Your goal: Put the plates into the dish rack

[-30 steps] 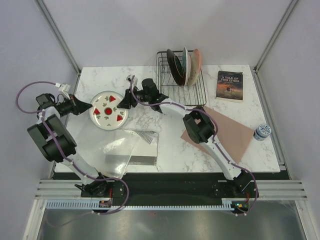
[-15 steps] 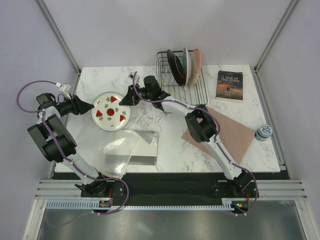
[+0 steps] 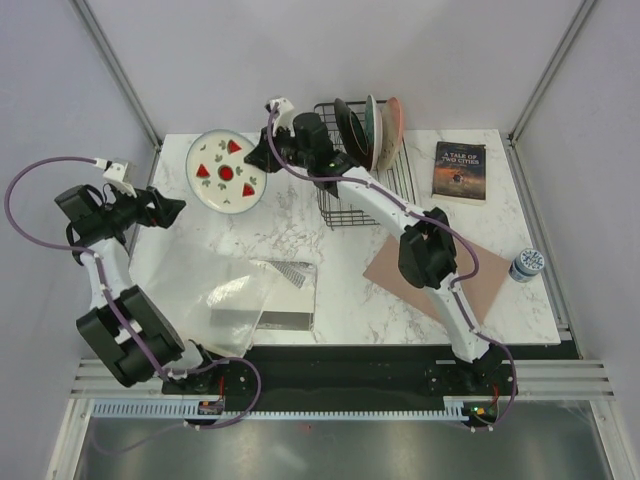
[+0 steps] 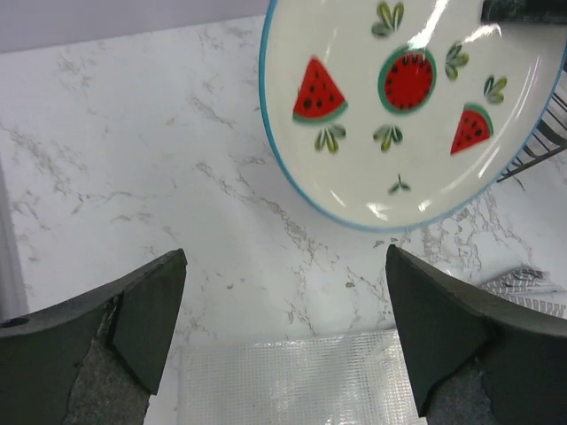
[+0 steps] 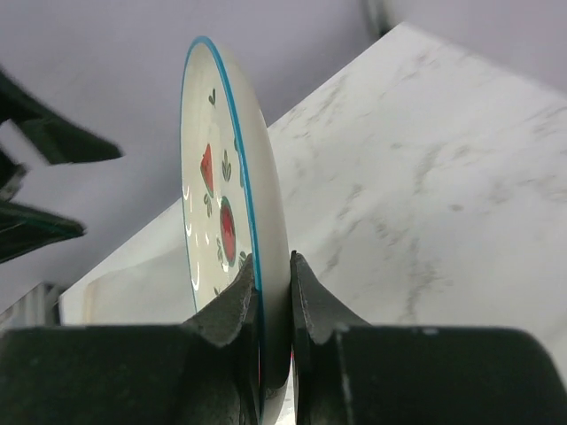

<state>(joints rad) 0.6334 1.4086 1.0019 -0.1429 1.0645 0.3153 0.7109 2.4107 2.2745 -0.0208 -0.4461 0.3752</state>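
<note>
A white plate with red watermelon marks and a blue rim (image 3: 227,172) (image 4: 407,97) (image 5: 232,221) is lifted off the table at the back left. My right gripper (image 3: 262,155) (image 5: 273,274) is shut on its right edge, one finger on each face. My left gripper (image 3: 172,209) (image 4: 285,301) is open to the left of the plate, apart from it, with nothing between its fingers. The black wire dish rack (image 3: 345,190) stands at the back centre. Three plates stand upright in it: a dark brown one (image 3: 349,131), a teal-faced one (image 3: 373,133) and a pink one (image 3: 392,121).
A clear plastic bag (image 3: 240,300) (image 4: 292,381) lies at the front left. A dark paperback book (image 3: 460,170) lies at the back right. A pinkish-brown mat (image 3: 475,275) lies to the right, with a small blue-and-white cup (image 3: 524,264) beside it.
My left gripper has opened, let go of the watermelon plate and drawn back to the left. My right gripper has shut on the plate's right edge and lifted it up and back.
</note>
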